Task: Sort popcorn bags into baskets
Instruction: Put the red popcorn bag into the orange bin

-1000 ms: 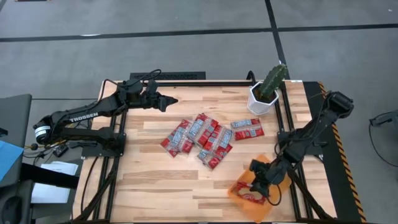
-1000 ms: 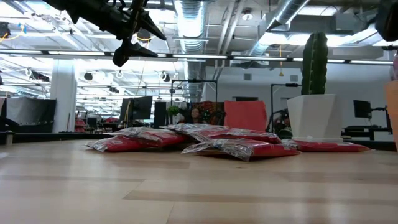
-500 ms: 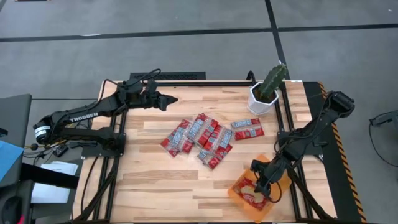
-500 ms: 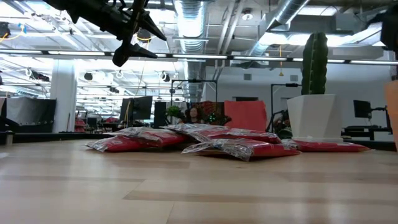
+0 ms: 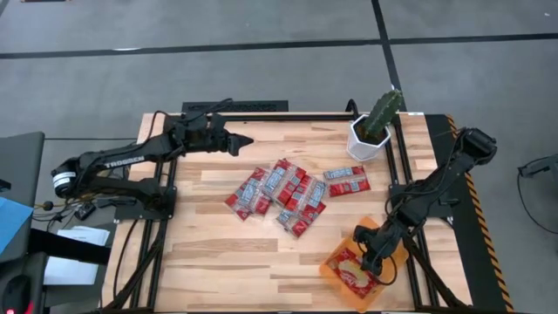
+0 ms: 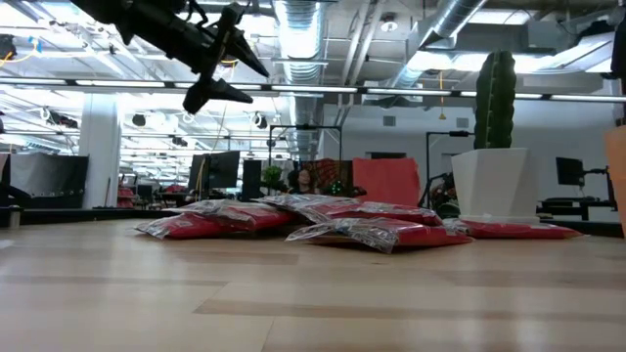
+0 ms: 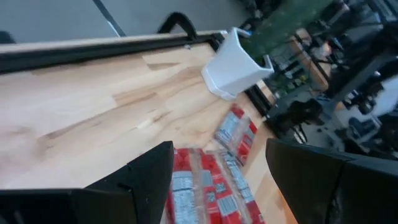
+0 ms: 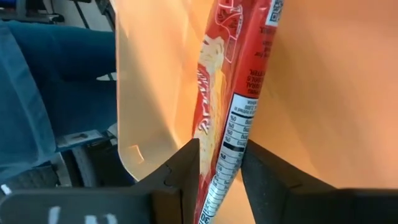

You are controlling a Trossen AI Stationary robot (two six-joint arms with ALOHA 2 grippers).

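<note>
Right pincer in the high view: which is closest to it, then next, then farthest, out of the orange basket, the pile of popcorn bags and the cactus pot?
From the right pincer:
1. Orange basket, right under it at the table's near right corner.
2. Pile of popcorn bags, mid-table.
3. Cactus pot, at the far right edge.

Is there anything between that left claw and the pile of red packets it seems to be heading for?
Nothing visible. The left gripper hangs in the air with open jaws over bare wood, and the popcorn bags lie on the table with nothing between. The cactus pot stands off to the side, near the far edge.
</note>
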